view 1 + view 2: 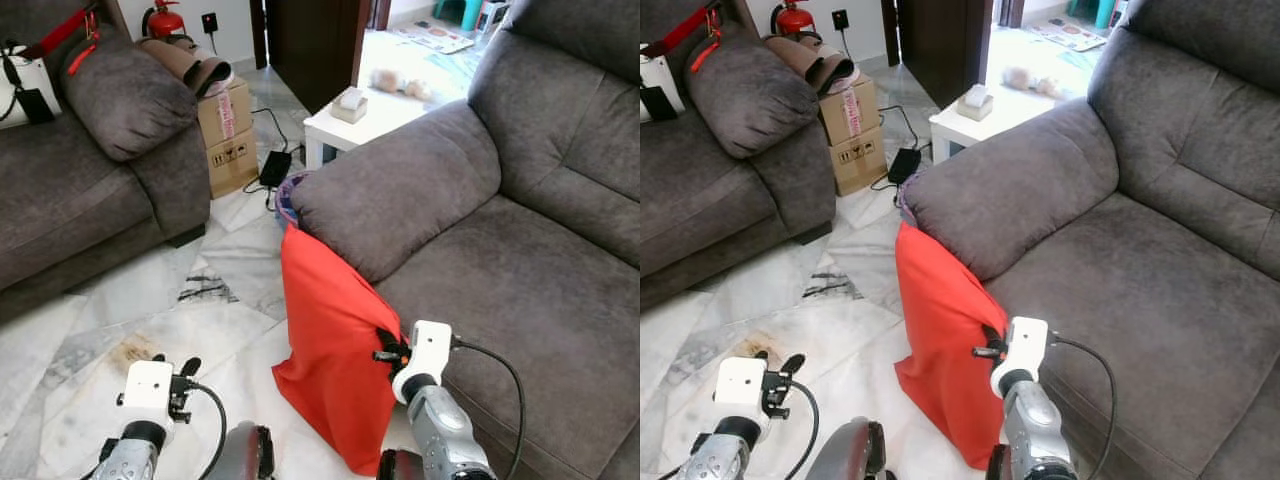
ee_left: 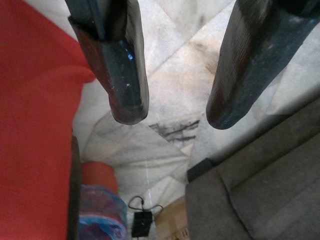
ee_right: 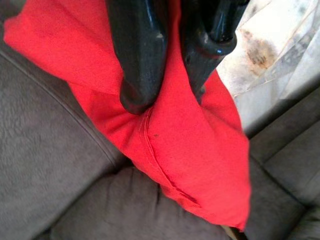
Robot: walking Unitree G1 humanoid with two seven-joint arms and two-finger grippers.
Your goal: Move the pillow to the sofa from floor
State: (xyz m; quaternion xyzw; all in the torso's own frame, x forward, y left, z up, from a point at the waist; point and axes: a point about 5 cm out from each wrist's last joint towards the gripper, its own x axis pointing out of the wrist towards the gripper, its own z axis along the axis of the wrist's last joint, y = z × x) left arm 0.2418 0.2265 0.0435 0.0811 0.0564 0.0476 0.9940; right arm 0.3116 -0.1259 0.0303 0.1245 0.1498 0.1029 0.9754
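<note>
Red pillow (image 1: 330, 350) hangs from the right gripper above the marble floor (image 1: 150, 330), in front of the grey sofa (image 1: 500, 290) just below its armrest. Lower corner above the tiles, top edge tucked against the armrest side. Not on the seat yet.

Right gripper (image 3: 167, 82) is at the pillow's sofa-side edge, about mid-height. In the right wrist view both black fingers (image 3: 140, 55) are close together with a fold of red fabric pinched between them, near a seam. Clamped on the pillow. From the head views, the right wrist sits at the sofa's front edge, touching the pillow.

Left gripper (image 2: 172, 107) hovers over the floor to the left of the pillow, apart from it. Its fingers are spread, nothing between them, marble tiles seen through the gap. The left wrist view also has the pillow's red side along one edge and a blue-purple patterned object (image 2: 100, 215) behind it, probably a bin or bag, too blurred to tell.

Second grey sofa (image 1: 80, 170) stands at far left with a grey cushion (image 1: 120, 90) on it. Cardboard boxes (image 1: 228, 135) beside it, rolled item on top. A black power adapter (image 1: 275, 168) with cable lies on the floor near a white side table (image 1: 345, 125) carrying a small tissue box (image 1: 350, 103). Brownish stain (image 1: 130, 350) on the tiles ahead of the left gripper.
</note>
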